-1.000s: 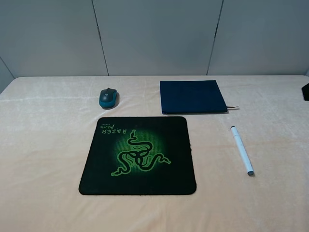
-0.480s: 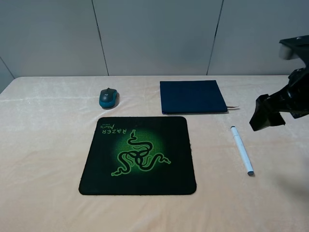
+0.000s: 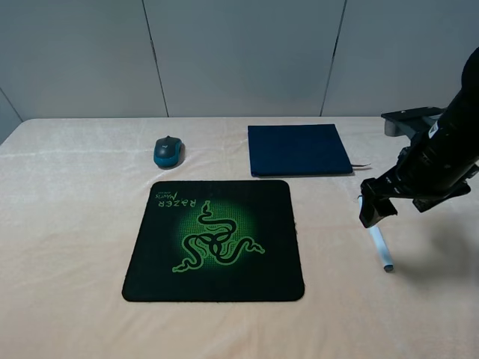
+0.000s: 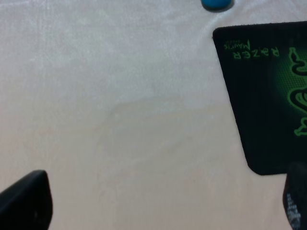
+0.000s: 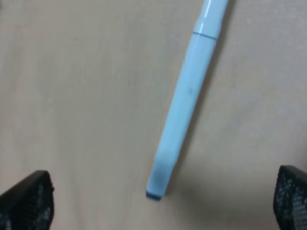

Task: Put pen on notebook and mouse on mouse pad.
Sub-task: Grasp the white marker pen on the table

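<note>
I see my right tool (image 3: pixel 374 206) pointing down, jaws spread wide; my left tool (image 4: pixel 160 201) hovers, jaws likewise parted.

Even, soft light; faint shadows; both wrist views blurred, overhead view sharp

A black mouse pad (image 3: pixel 215 241) with a green emblem lies mid-table (image 3: pixel 67 224) on the cream cloth. The mouse (image 3: pixel 168 152) sits on the cloth just beyond the pad's far left corner. The navy notebook (image 3: pixel 299 149) lies beyond its far right corner. The right gripper (image 3: pixel 373 210) hangs over the far end of the white pen (image 3: pixel 380 250), which lies well right of the pad.
</note>
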